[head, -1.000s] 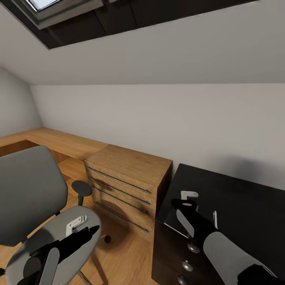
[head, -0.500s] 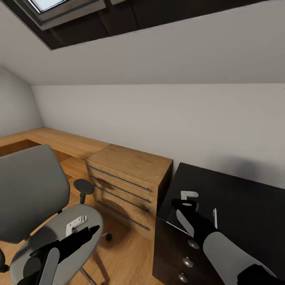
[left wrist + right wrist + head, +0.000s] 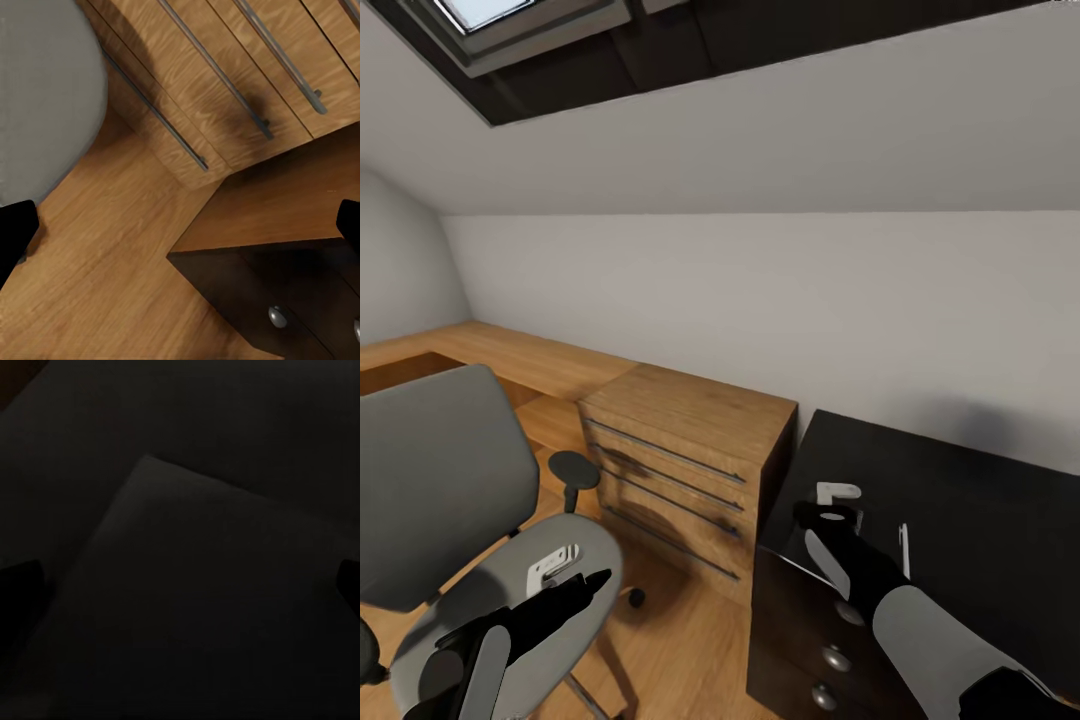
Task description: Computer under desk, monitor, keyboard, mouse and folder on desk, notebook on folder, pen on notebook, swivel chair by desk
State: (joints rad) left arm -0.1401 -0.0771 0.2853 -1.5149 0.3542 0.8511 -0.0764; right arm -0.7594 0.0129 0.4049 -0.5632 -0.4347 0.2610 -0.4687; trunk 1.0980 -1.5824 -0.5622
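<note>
One black desk [image 3: 1000, 520] — pen [image 3: 904, 551] on top

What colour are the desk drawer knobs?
Silver, on the dark drawer front; the knobs show best in the head view.

A strip of bare wood-plank floor [image 3: 660, 640] is lying open between the grey-upholstered swivel chair [image 3: 450, 520] and the glossy black desk [image 3: 960, 510], while the light-wood chest of drawers [image 3: 680, 460] is blocking the far end, standing just beside the desk.
</note>
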